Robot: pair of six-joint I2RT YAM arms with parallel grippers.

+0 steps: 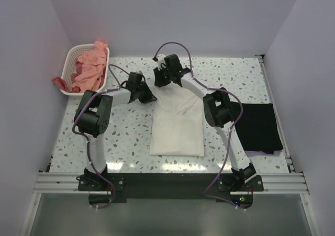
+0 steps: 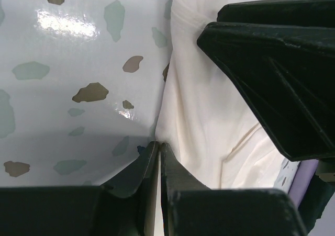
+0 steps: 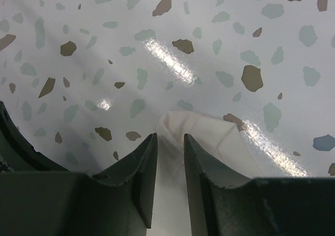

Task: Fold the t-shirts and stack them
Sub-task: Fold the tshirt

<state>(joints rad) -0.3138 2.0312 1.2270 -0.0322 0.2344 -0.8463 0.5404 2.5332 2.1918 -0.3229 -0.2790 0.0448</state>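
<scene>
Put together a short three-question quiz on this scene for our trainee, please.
1. True or false: the black t-shirt lies in the basket.
2. Multiple choice: the left gripper is shut on A) the black t-shirt, B) the cream-white t-shirt, C) the basket.
3. Short answer: what fills the basket?
Key: 1 false; 2 B; 3 salmon-pink t-shirts.

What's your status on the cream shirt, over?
Left pincer shut on cream shirt, far-left corner. Right pincer astride its far edge, grip unclear. Black shirt folded off to the right, not blocking.
</scene>
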